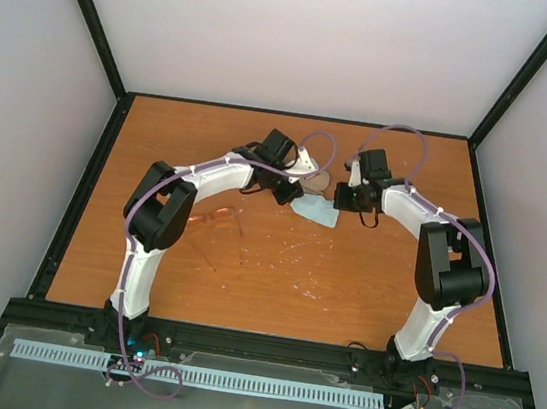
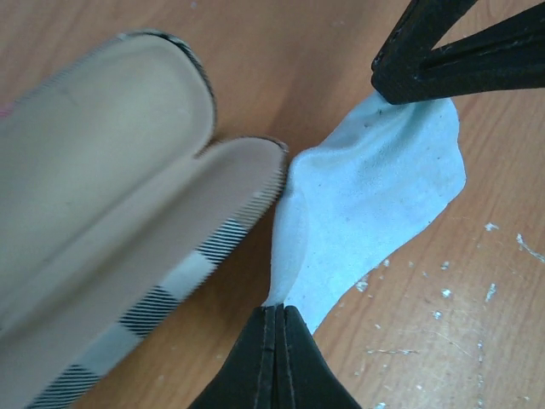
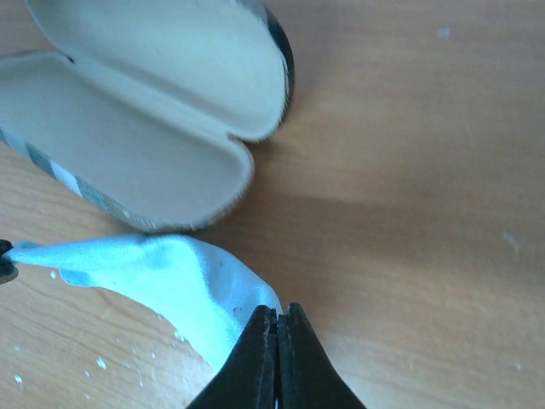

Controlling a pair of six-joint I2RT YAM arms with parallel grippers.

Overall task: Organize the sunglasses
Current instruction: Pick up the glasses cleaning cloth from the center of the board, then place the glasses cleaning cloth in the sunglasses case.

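The light blue cloth (image 1: 315, 211) is stretched between both grippers just above the table. My left gripper (image 2: 277, 308) is shut on one corner of the cloth (image 2: 375, 187). My right gripper (image 3: 275, 312) is shut on the opposite corner of the cloth (image 3: 170, 277), and it also shows in the left wrist view (image 2: 400, 77). The tan striped case (image 2: 111, 196) lies open beside the cloth, its beige lining up (image 3: 145, 111). The sunglasses (image 1: 219, 220), with orange-pink lenses, lie on the table by the left arm's elbow, away from both grippers.
The orange wooden table (image 1: 365, 277) has white scuff marks in its middle. A black frame (image 1: 265, 343) runs along its edges. The case (image 1: 318, 179) sits just behind the cloth, between the two wrists.
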